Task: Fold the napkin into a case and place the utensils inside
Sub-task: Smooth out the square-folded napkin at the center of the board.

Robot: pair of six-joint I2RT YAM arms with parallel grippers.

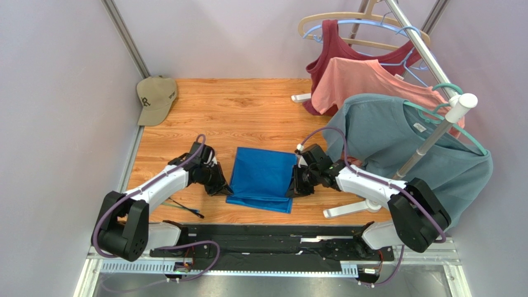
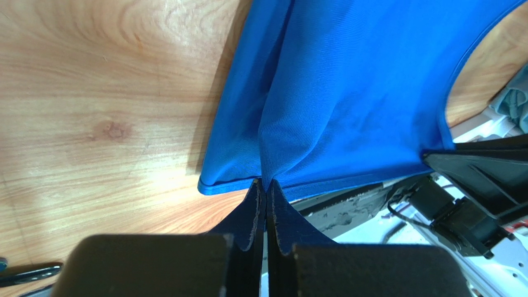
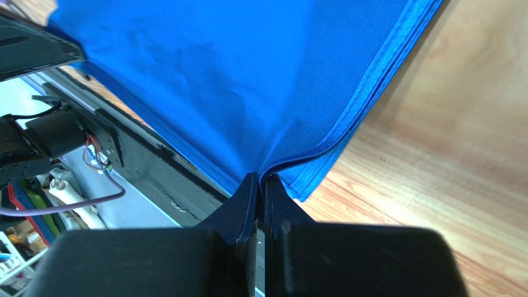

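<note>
The royal-blue napkin (image 1: 263,178) lies folded double on the wooden table, its upper layer held between both grippers, its near edge close to the table's front. My left gripper (image 1: 218,185) is shut on the napkin's (image 2: 347,99) left near edge, cloth pinched between the fingertips (image 2: 266,185). My right gripper (image 1: 296,185) is shut on the right near edge, where the napkin's (image 3: 248,80) hemmed upper layer runs into the jaws (image 3: 260,179). Thin dark utensils (image 1: 188,209) lie on the table beside the left arm, one tip also showing in the left wrist view (image 2: 31,272).
A khaki cap (image 1: 155,98) lies at the table's back left corner. A clothes rack (image 1: 427,145) with a teal-grey T-shirt (image 1: 403,148), a salmon shirt (image 1: 365,83) and a maroon top (image 1: 338,52) stands at the right, its white feet (image 1: 347,209) on the table.
</note>
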